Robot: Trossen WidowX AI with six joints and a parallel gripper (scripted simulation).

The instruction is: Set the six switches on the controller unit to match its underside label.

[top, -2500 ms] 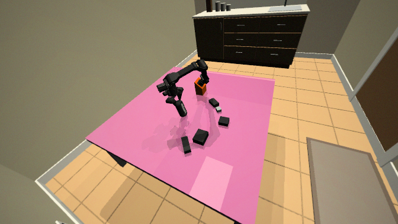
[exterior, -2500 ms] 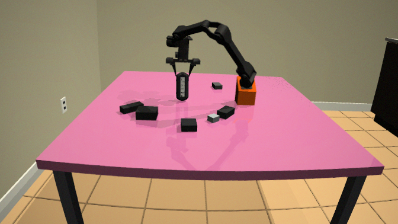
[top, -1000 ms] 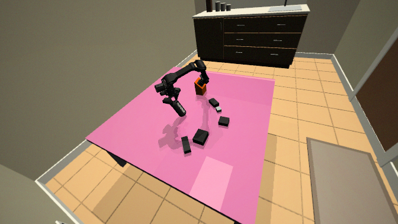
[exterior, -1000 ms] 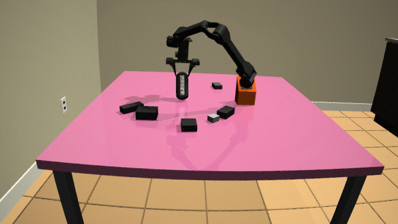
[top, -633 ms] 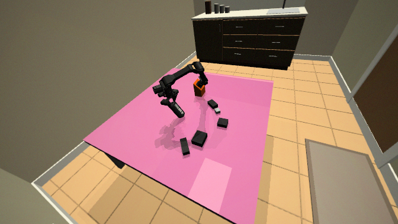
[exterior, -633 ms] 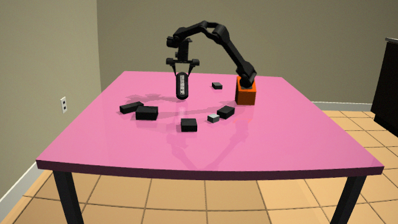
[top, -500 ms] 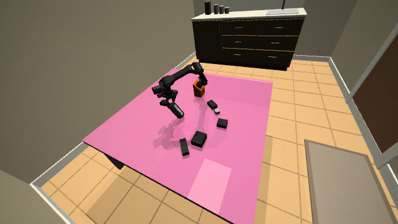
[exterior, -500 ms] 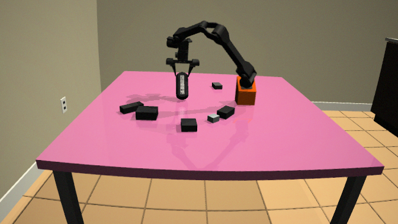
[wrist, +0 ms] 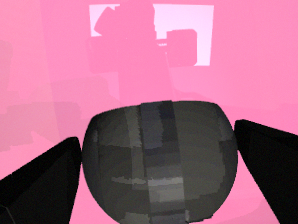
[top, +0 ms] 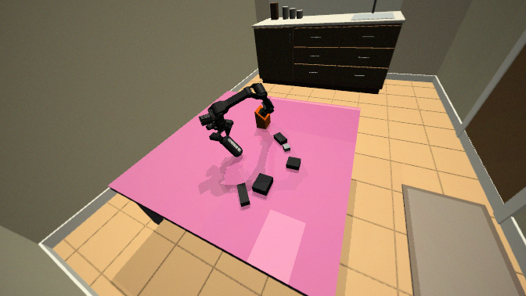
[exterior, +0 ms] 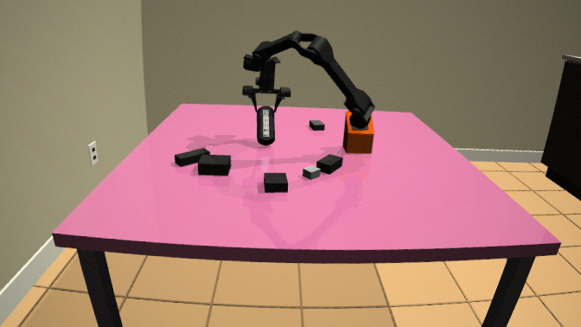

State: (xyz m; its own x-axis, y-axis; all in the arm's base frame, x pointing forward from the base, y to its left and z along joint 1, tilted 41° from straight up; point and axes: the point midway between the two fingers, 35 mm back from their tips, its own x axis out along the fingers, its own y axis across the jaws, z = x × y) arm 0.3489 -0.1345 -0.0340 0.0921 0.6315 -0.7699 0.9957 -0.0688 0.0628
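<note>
The pink bench top (exterior: 389,206) is showing a smooth, glossy sheen, mirroring shadows. The controller unit (exterior: 265,125) is looking like dark, faintly shiny plastic. The gripper (exterior: 266,103) and the scattered black blocks (exterior: 213,164) are appearing matt.
</note>
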